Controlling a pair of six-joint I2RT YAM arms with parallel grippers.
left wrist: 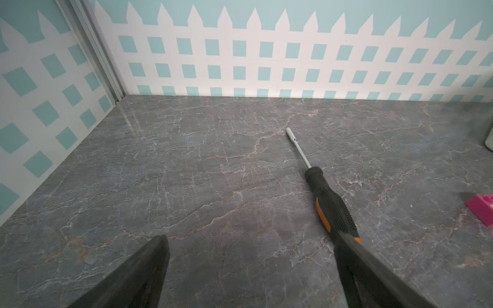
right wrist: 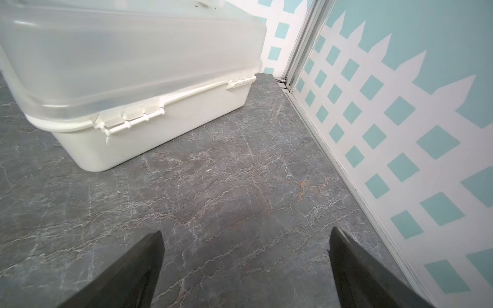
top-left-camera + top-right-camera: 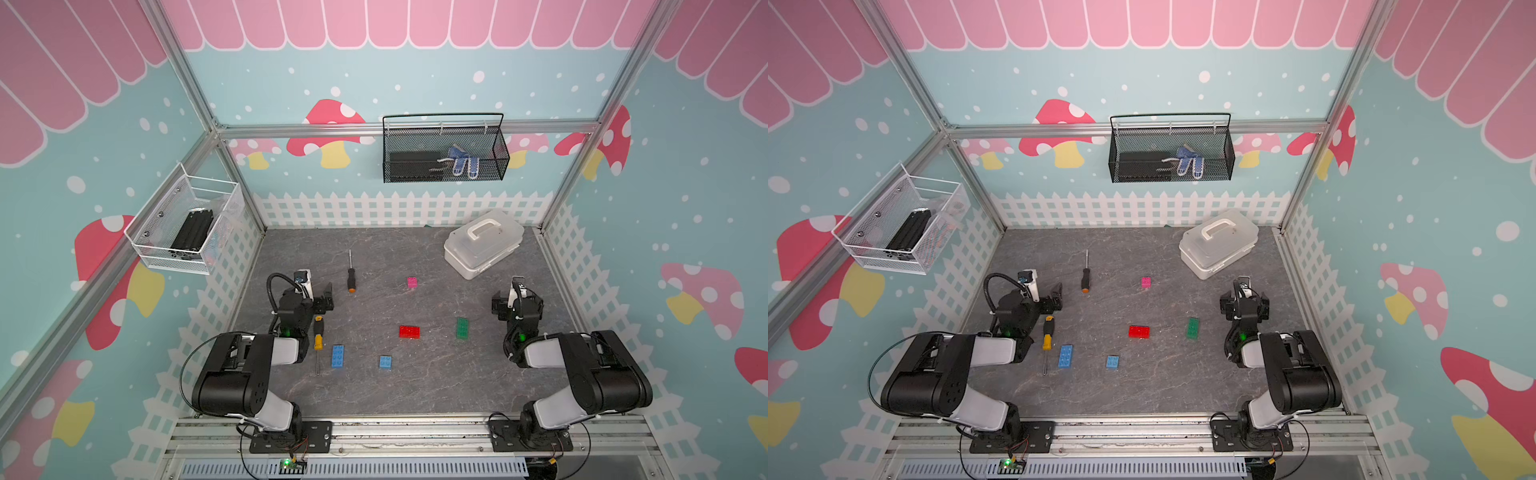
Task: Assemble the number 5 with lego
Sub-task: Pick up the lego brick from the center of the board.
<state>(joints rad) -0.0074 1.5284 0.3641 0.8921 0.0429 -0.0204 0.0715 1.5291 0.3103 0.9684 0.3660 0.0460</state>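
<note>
Left fingers [image 1: 144, 272] and right fingers [image 2: 138, 266] stand wide apart, empty. The green brick [image 3: 461, 327] lies right of the red brick [image 3: 409, 331], the pink brick [image 3: 412, 282] behind it, the long blue brick [image 3: 337, 356] and short blue brick [image 3: 385, 362] front-left of it.

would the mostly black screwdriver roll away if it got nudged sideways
The black screwdriver has a round handle and lies flat on the smooth table, so it would probably roll when pushed sideways. Its metal shaft looks stiff, not floppy. The ribbed grip likely resists slipping when pinched.
</note>
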